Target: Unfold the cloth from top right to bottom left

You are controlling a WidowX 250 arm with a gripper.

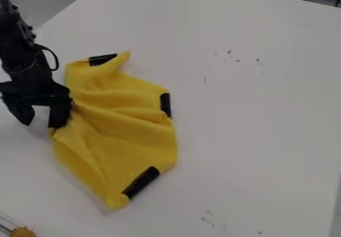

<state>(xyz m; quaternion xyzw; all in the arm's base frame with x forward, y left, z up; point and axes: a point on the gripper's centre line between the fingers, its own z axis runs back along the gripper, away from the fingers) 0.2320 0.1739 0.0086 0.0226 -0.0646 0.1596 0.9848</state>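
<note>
At left of frame, hand (41, 123) set wide, one finger against left edge of yellow cloth (136, 144). Cloth rumpled on white counter (259, 131), mostly to right of hand, left of frame centre.

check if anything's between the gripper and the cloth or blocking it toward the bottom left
Nothing visible separates the gripper from the yellow cloth at its left edge. Toward the bottom left, an orange-brown item sits at the view's corner, apart from the cloth.
</note>
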